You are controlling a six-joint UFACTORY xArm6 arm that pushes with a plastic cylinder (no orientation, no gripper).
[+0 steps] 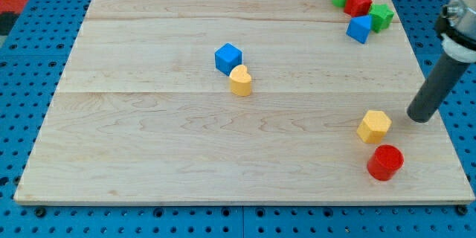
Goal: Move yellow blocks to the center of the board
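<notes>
Right now my tip (421, 118) rests bare on the wooden board (149, 156) near the view's right edge, touching nothing, just to the right of the yellow hexagonal block (373, 126). A red cylinder (385, 162) sits just below that block. The other yellow block, heart-shaped (240, 80), already lies near the centre, touching a blue cube (228, 58). A leftward push on the hexagon that strikes off-centre could spin it away or drag the red cylinder along. Little room lies behind my tip before the right edge, while the stretch toward the centre is open. Green, red and blue blocks (360, 9) cluster at the top right, well apart.
</notes>
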